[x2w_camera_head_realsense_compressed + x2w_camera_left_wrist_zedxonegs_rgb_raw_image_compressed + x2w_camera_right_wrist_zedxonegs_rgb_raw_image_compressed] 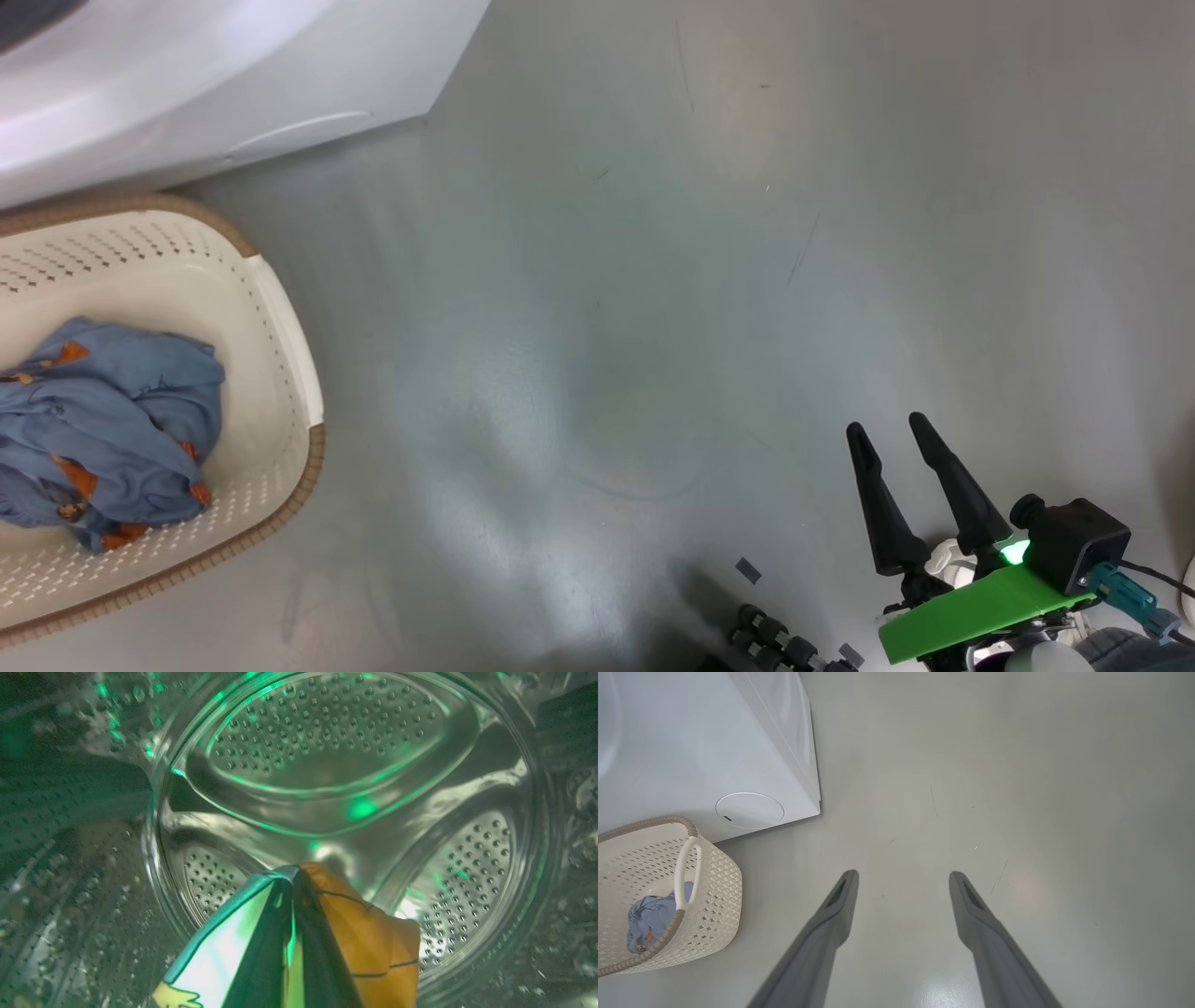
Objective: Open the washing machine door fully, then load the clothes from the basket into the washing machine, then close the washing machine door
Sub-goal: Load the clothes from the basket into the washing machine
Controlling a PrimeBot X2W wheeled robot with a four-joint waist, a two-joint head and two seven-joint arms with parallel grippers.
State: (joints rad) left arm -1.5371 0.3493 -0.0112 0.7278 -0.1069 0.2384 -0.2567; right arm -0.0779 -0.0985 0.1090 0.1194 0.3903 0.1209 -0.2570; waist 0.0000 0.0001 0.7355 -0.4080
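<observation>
Now left jaws clamp one garment (373,942) in one drum (327,742); right jaws gape empty.

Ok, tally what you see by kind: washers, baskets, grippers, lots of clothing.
Washer: 1
Basket: 1
Grippers: 2, right gripper open, left gripper shut on garment
Clothing lots: 2, that garment and a blue heap in the basket
Total: 6

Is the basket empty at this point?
No, a heap of light blue clothes with orange prints lies inside the cream basket.
</observation>
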